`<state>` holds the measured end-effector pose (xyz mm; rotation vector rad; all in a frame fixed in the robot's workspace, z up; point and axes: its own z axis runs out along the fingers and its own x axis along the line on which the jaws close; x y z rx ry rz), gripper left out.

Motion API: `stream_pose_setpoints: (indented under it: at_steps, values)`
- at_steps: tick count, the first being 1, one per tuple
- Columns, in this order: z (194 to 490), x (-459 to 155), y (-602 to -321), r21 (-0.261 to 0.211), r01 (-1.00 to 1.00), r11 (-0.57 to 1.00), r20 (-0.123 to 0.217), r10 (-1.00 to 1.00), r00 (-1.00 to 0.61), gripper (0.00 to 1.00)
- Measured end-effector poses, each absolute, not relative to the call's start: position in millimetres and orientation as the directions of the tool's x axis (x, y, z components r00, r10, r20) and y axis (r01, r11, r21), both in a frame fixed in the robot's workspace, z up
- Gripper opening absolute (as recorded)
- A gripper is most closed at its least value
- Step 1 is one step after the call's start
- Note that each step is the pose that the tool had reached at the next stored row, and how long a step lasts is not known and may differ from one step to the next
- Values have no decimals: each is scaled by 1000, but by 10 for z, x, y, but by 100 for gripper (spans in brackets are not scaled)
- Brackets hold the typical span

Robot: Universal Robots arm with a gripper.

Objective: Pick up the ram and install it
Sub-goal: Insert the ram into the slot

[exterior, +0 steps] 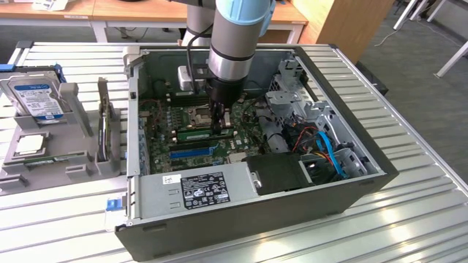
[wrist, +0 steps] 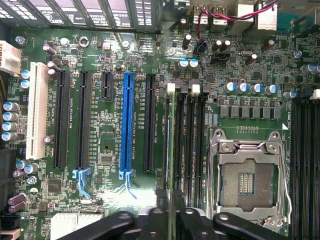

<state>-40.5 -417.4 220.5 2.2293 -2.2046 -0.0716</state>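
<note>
The ram (wrist: 170, 150) stands on edge in a motherboard (wrist: 107, 125) slot beside the processor socket (wrist: 247, 180), directly beneath my end effector (wrist: 170, 219); I cannot tell whether it grips.

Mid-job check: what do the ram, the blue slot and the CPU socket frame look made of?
The ram: green circuit-board laminate, matte, probably fibreglass. The blue slot: moulded plastic, judging by its even colour and soft sheen. The CPU socket frame: bare metal, likely steel, bright silver with stamped edges.
</note>
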Motion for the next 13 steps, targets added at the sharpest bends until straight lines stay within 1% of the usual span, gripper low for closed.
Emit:
stream_pose_setpoints:
  at_steps: [1,8,13]
  values:
    - [2205,-405,-4174,36,-999,-12,-29,-1000,11,19]
    - [2213,-405,-4175,36,-999,-12,-28,-1000,11,19]
    - [2340,-405,-4175,36,-999,-12,-28,-1000,11,19]
